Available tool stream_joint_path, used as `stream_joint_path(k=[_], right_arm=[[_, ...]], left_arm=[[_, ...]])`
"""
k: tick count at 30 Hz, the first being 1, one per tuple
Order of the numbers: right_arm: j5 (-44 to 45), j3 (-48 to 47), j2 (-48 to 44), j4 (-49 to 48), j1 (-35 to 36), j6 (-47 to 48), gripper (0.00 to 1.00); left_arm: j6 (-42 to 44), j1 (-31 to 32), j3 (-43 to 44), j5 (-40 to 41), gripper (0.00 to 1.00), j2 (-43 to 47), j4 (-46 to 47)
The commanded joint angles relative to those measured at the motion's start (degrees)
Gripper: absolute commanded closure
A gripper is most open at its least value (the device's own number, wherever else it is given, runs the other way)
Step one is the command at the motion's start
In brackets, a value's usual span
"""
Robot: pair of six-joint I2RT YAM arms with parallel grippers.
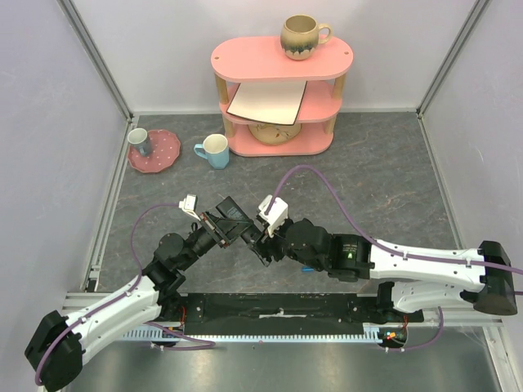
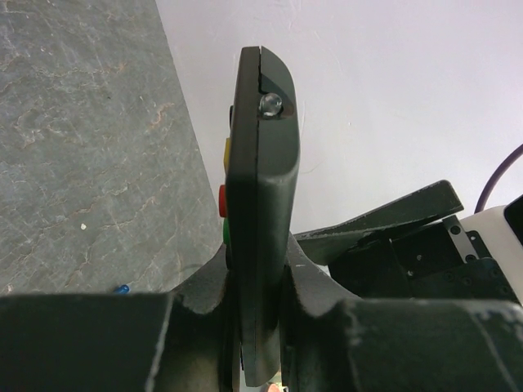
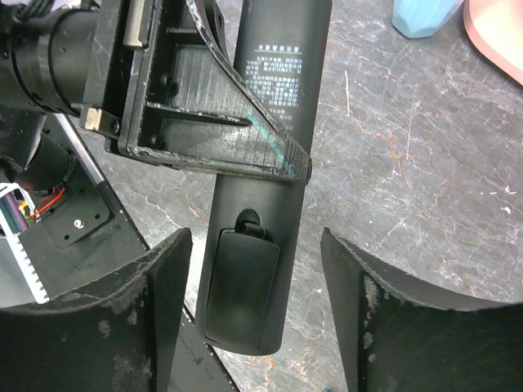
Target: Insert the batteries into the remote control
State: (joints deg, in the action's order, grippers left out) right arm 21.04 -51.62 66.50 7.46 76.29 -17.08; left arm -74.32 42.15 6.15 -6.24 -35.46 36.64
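My right gripper (image 3: 255, 237), fingers spread wide either side of the closed battery cover (image 3: 241, 282), faced the remote control (image 3: 274, 122) clamped in my left gripper (image 2: 257, 282) above the table (image 3: 409, 163), where a crooked squeeze risked twisting it loose.

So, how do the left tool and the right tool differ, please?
The left tool is shut on the slim black plastic remote control; the right tool stands open, clear of it. The left tool clamps the remote's middle; the right tool flanks its battery cover. Both are black, two-fingered.
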Motion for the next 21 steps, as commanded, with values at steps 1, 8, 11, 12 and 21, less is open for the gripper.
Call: stream_joint_path(k=[1,8,11,12,21], right_arm=[[1.29,-3.84,-0.49,-0.96,0.00,-0.67,0.27],[2.69,-5.34,-3.99,-1.22,-1.32,-3.83,0.21],[0.77,-3.77,-8.22,-1.23,-4.30,-6.90,0.19],[-0.28,-2.80,-9.27,-1.57,-5.53,-9.00,0.19],[-20.83,13.19,-16.40,-14.30,-19.51,-25.43,0.07]], left_arm=[[-1.79,0.12,0.79,-1.05,0.98,0.40,4.23],[-1.70,0.12,0.35,-1.05,0.98,0.39,4.23],[-1.79,0.12,0.18,-1.05,0.98,0.31,4.14],[-1.70,0.12,0.18,-0.97,0.98,0.39,4.31],[-1.61,0.12,0.88,-1.84,0.98,-0.40,6.42]])
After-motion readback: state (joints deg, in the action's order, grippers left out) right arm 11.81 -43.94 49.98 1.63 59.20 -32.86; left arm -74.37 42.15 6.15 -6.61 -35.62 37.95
